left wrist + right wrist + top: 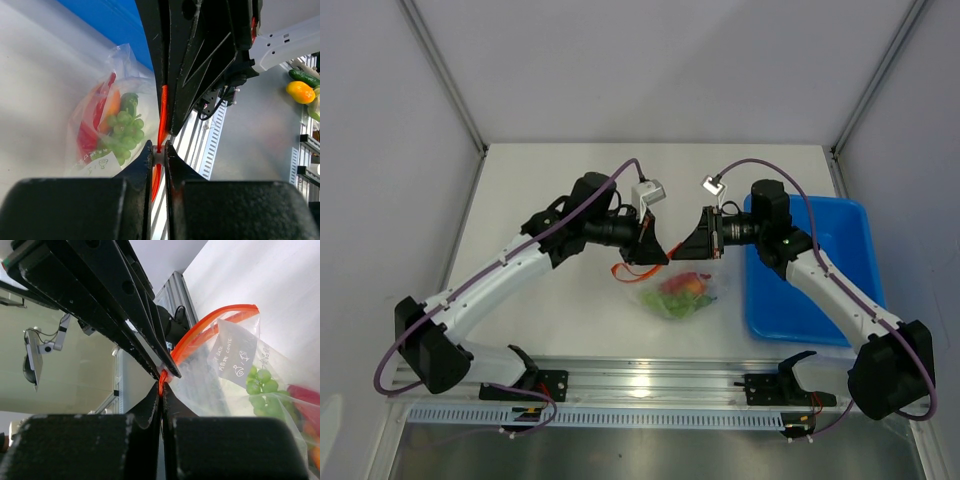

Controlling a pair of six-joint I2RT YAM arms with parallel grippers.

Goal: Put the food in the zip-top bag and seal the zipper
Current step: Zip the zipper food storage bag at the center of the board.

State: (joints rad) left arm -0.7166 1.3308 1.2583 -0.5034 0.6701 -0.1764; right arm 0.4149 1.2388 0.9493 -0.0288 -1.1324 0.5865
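The clear zip-top bag [682,292] hangs between my two grippers over the table's middle. It holds green grapes [122,131], slim red pepper pieces [87,137], an orange carrot piece [114,102] and a dark green piece [130,102]. My left gripper [658,254] is shut on the orange-red zipper [162,112] at its white slider [158,146]. My right gripper [694,250] is shut on the same strip [161,389], tip to tip with the left fingers [150,347]. Part of the zipper [628,270] droops in a loop to the left. The bag [235,355] and the grapes [260,382] show in the right wrist view.
A blue tray [810,300] lies on the table to the right, under the right arm. The aluminium rail [650,385] runs along the near edge. White walls close in the back and both sides. Other toy foods [300,92] lie beyond the table.
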